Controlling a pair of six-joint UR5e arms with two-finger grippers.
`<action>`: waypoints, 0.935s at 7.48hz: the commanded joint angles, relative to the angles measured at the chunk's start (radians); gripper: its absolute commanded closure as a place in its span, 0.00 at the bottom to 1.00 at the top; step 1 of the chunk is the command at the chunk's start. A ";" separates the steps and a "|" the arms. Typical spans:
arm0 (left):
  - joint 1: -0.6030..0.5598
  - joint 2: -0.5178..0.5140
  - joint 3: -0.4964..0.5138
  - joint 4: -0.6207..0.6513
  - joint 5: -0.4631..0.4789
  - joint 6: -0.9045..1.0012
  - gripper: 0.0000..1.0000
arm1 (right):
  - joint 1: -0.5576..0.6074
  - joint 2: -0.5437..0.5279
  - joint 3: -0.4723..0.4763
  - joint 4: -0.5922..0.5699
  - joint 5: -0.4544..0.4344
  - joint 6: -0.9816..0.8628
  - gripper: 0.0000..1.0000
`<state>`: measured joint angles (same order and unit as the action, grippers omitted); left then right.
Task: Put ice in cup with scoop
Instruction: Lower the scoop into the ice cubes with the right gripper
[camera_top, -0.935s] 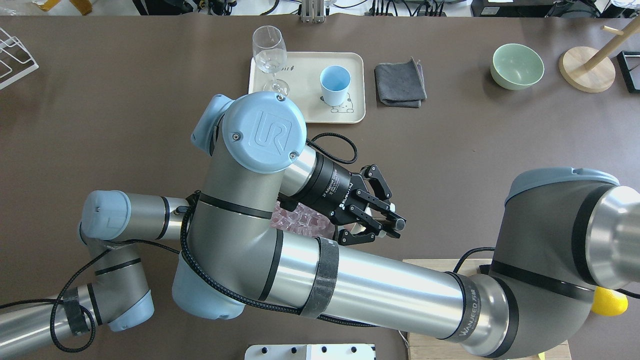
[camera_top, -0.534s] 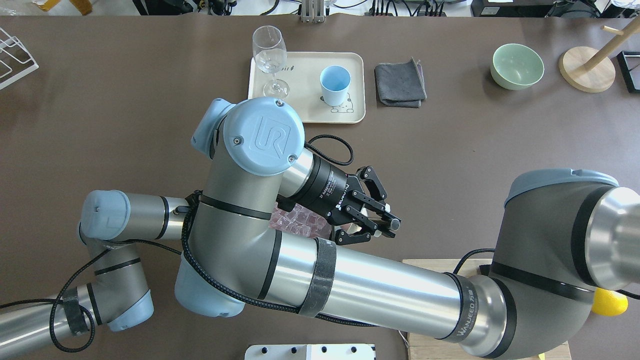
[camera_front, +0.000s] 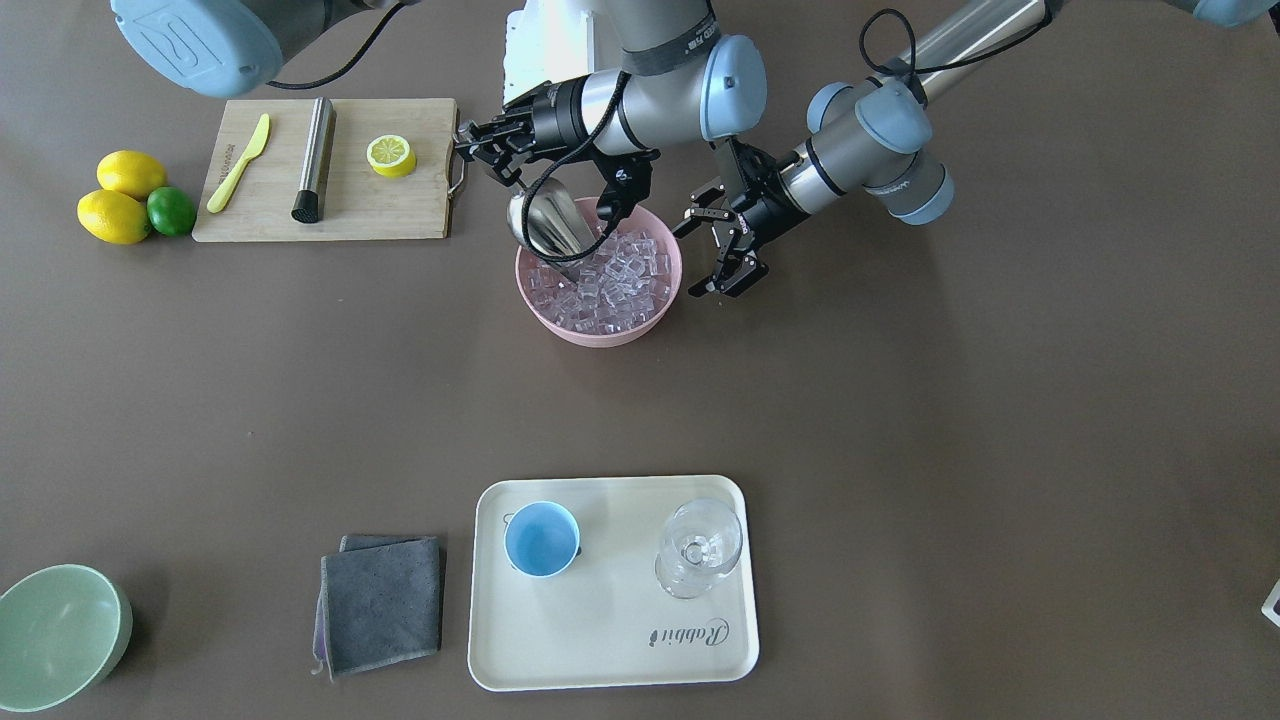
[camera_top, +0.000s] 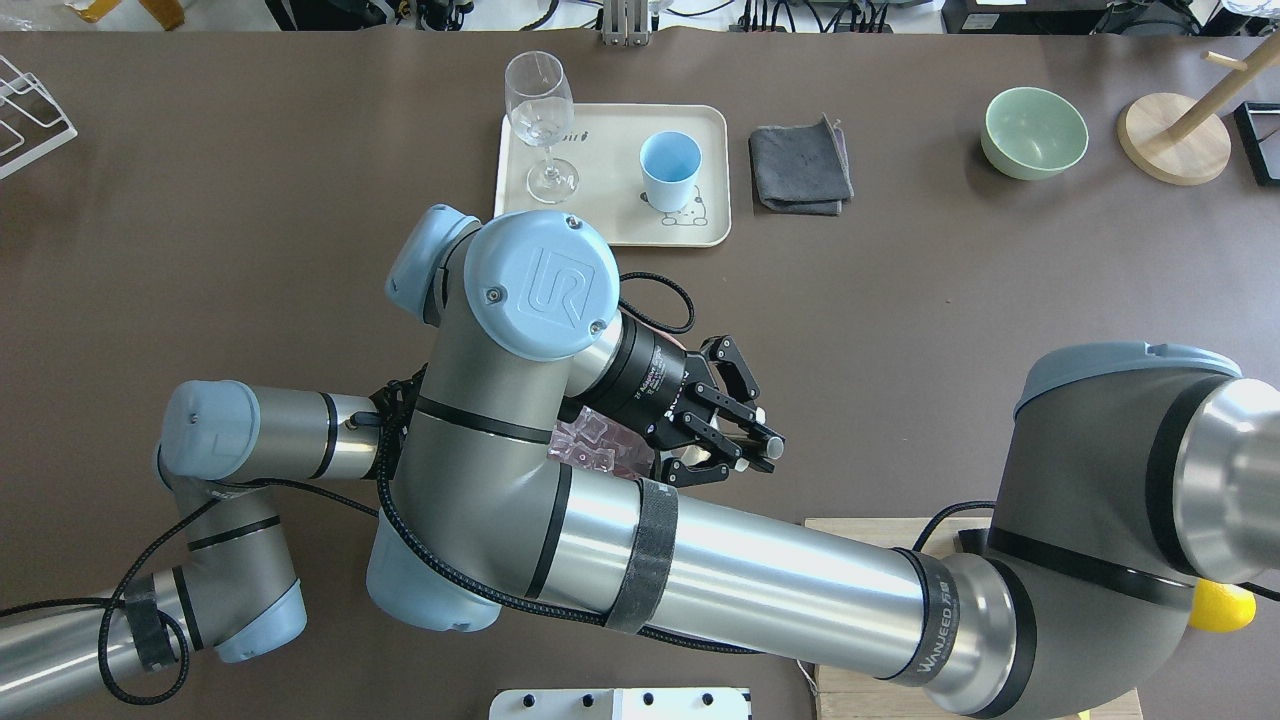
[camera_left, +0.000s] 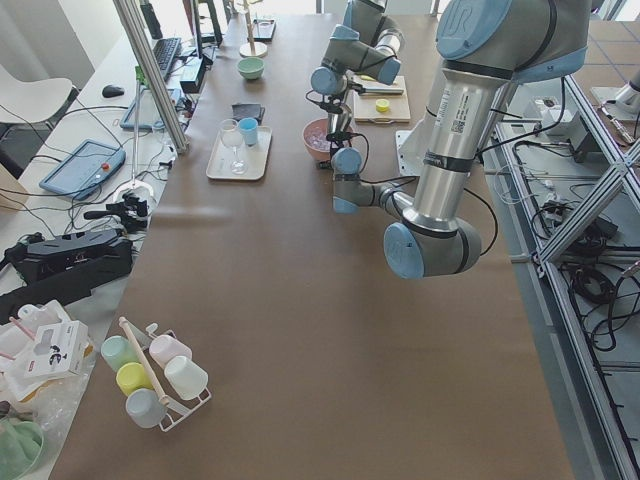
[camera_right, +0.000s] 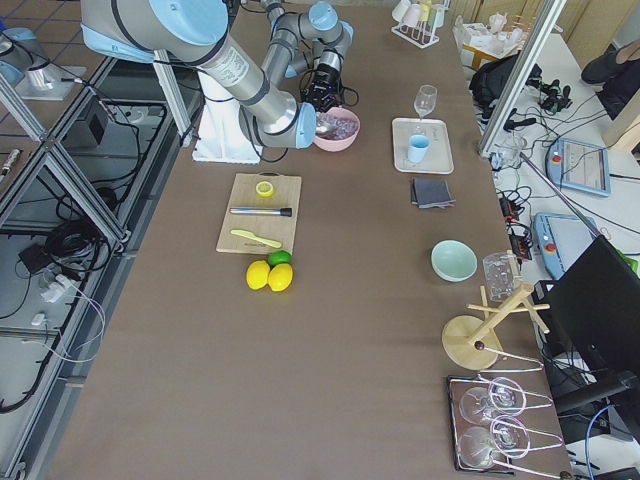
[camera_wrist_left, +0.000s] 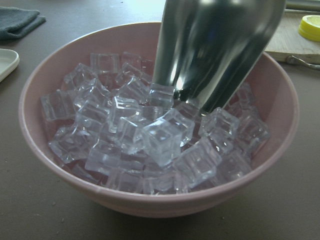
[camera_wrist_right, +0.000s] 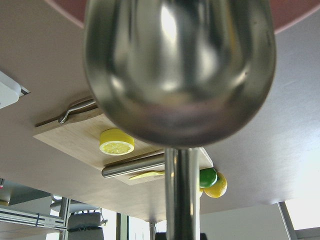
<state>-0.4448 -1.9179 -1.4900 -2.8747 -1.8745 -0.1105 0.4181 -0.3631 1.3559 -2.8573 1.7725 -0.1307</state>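
The steel scoop (camera_front: 548, 224) has its trough tilted down into the ice (camera_front: 610, 280) heaped in a pink bowl (camera_front: 600, 337). My right gripper (camera_front: 476, 150) is shut on the scoop's thin handle beside the bowl; it also shows in the overhead view (camera_top: 748, 450). The left wrist view shows the scoop's (camera_wrist_left: 215, 50) tip touching the ice cubes (camera_wrist_left: 150, 135). My left gripper (camera_front: 716, 252) is open and empty on the bowl's other side. The light-blue cup (camera_front: 541, 538) stands empty on the cream tray (camera_front: 610, 640), far from the bowl.
A stemmed glass (camera_front: 700, 545) shares the tray with the cup. A grey cloth (camera_front: 380, 600) and a pale-green bowl (camera_front: 55, 635) lie beside the tray. A cutting board (camera_front: 330, 215) with a steel cylinder (camera_front: 315, 160), knife and lemon half sits by the right gripper.
My right arm has shifted, and its gripper with the scoop has moved a little toward the pink bowl. The rest is unchanged.
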 joint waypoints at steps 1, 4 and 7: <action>0.001 0.000 0.000 0.000 0.000 0.000 0.02 | 0.001 -0.016 0.009 0.059 0.001 0.002 1.00; 0.001 0.002 0.001 0.000 0.000 0.000 0.02 | 0.001 -0.069 0.070 0.142 0.002 0.000 1.00; 0.001 0.002 0.002 -0.006 0.000 0.000 0.02 | 0.001 -0.195 0.245 0.208 0.005 -0.004 1.00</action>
<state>-0.4433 -1.9161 -1.4887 -2.8778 -1.8745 -0.1104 0.4188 -0.5009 1.5282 -2.6815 1.7779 -0.1316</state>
